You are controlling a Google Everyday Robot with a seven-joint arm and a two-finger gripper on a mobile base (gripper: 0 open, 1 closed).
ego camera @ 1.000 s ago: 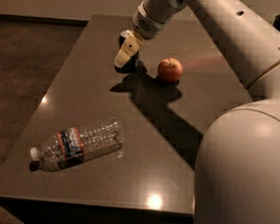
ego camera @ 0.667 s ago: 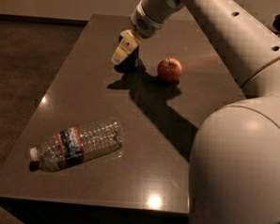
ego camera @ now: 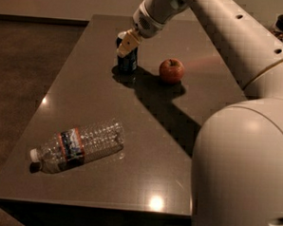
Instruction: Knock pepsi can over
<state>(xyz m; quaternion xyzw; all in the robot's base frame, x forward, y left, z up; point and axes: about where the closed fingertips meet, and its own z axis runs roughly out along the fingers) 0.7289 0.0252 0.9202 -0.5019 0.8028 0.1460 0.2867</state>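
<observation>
The gripper (ego camera: 127, 42) hangs at the far end of the table (ego camera: 85, 97), right against the top of the pepsi can (ego camera: 127, 63), which stands upright. Whether the gripper is clenched or released I cannot tell. An apple (ego camera: 171, 71) rests just off to its side; a water bottle (ego camera: 78, 146) lies well apart from it, toward the near edge. The approach looks done, I'd judge, but the grasp is not.

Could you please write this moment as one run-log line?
gripper: at top of pepsi can | can: upright, not yet knocked | apple: beside can, apart | water bottle: lying near front edge
</observation>
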